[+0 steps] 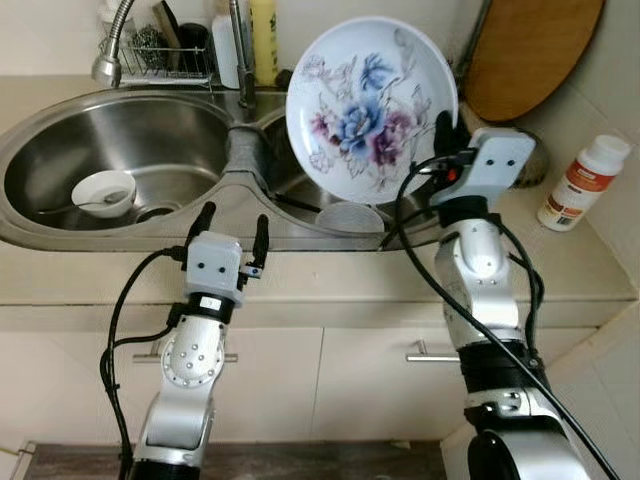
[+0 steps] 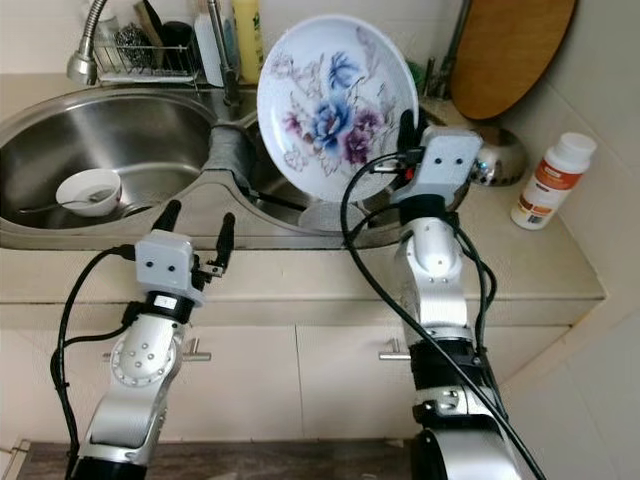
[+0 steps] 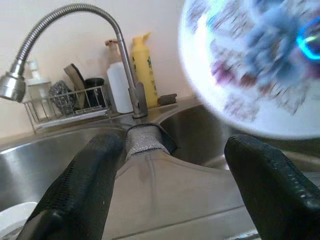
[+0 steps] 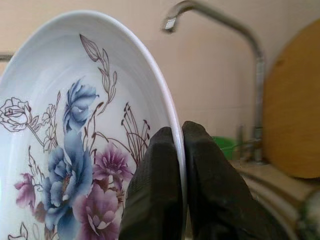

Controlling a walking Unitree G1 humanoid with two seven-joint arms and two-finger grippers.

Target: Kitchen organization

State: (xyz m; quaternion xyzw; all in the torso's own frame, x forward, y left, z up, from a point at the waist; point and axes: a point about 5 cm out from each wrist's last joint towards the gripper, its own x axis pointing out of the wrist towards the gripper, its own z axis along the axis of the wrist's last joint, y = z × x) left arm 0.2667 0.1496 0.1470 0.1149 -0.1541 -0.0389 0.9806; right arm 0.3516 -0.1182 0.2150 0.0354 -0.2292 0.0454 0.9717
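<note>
Floral plate (image 1: pixel 370 105) stands on edge in the air over the right basin of the double sink (image 1: pixel 120 130) — the right gripper (image 4: pixel 179 165) pinches its rim, fingers closed on it. Left gripper (image 1: pixel 232 232) hovers at the sink's front edge, fingers spread wide, holding nothing. A small white bowl (image 1: pixel 103 193) sits in the left basin.

Kitchen counter with a double steel sink against a pale wall.
A beige table (image 1: pixel 560 262) runs across the middle of the frame and carries a double stainless sink (image 1: pixel 150 130). Below it, white cabinet doors (image 1: pixel 340 380) bear metal bar handles (image 1: pixel 430 353). A cream wall (image 3: pixel 75 40) rises behind, with a gooseneck faucet (image 3: pixel 60 22) at upper left. Pale tiling (image 1: pixel 625 90) closes the right edge. A dark floor strip (image 1: pixel 300 462) shows at the bottom.
</note>
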